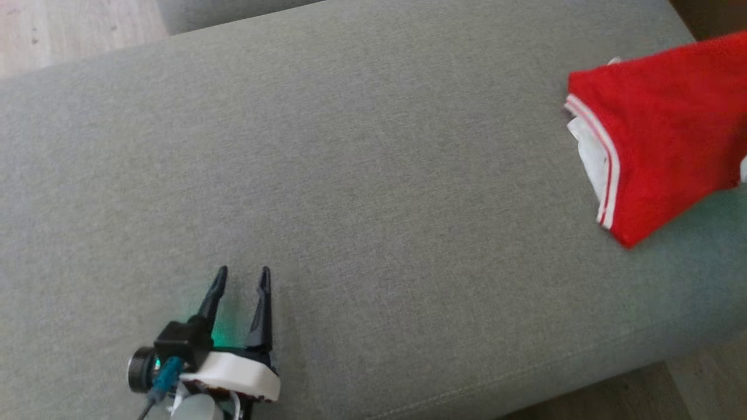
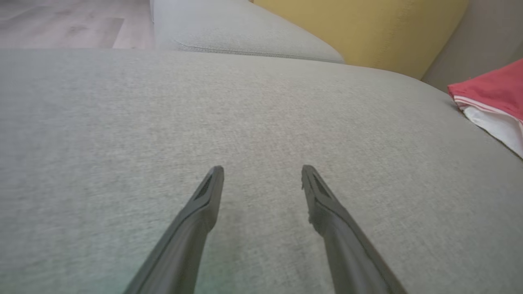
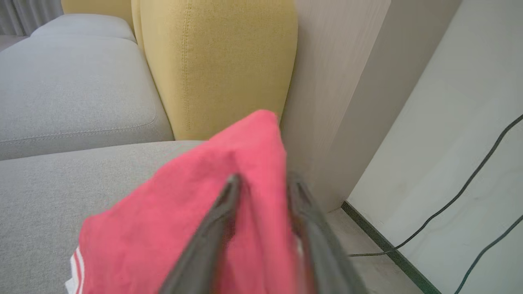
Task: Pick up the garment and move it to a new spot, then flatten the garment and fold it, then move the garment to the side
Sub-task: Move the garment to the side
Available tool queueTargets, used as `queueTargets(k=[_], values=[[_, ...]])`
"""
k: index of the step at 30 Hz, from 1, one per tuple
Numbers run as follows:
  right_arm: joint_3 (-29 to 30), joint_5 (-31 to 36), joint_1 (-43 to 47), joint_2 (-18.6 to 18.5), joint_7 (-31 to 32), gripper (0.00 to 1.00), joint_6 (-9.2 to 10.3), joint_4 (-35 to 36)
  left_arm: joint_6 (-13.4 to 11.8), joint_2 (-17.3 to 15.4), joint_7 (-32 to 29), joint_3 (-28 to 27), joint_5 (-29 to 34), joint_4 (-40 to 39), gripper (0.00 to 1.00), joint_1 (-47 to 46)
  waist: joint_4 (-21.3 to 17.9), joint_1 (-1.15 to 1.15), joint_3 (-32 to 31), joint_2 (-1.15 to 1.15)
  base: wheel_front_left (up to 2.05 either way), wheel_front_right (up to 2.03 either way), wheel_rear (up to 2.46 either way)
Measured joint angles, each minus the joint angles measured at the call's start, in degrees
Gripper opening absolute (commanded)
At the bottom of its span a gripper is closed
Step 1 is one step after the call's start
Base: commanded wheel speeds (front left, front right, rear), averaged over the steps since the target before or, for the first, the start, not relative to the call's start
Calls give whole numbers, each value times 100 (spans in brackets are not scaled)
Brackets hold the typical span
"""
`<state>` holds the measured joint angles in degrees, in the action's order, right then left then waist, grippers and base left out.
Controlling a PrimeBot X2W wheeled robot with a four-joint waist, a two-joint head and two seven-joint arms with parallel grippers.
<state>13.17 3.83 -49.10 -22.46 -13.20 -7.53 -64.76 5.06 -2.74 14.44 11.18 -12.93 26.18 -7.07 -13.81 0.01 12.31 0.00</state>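
Garment (image 1: 665, 134), red, sits at the right edge of the frame on the grey sofa cushion (image 1: 373, 175). Its white-striped hem faces left and its length runs off rightward. Right gripper (image 3: 264, 179) fingers are opening around its cloth. Left gripper (image 1: 243, 271) fingers are spread, empty.

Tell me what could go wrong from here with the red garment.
1. The right gripper is opening around a ridge of the garment. The view is blurred and the hold is loose, so the cloth could slip out.
2. The garment sits at the end of the grey cushion, with floor and cables just beyond. If dropped there, it may slide off.
3. The left gripper is open and far away, so it cannot steady the folded layers, which may fall open.
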Motion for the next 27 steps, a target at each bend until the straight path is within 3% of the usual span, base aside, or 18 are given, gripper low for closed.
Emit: queueTargets(k=[5,6,10,18,27], values=[[628,515,51,376,-105,100,0,354,-2,4,0,-91,42,-40,100,0,77,0,-28,0,0,0,0],[628,515,51,376,-105,100,0,354,-2,4,0,-91,42,-40,100,0,77,0,-28,0,0,0,0],[641,626,241,944,-115,100,0,966,-51,1,0,-261,58,-70,100,1,134,-1,-63,0,0,0,0],[-145,54,1294,1758,-116,100,0,2217,-55,5,0,-417,87,-105,100,1,327,-1,-117,0,0,0,0],[-1049,-591,2444,1884,-116,100,0,2967,-158,5,0,-486,80,-148,100,2,697,-1,-161,0,0,0,0]])
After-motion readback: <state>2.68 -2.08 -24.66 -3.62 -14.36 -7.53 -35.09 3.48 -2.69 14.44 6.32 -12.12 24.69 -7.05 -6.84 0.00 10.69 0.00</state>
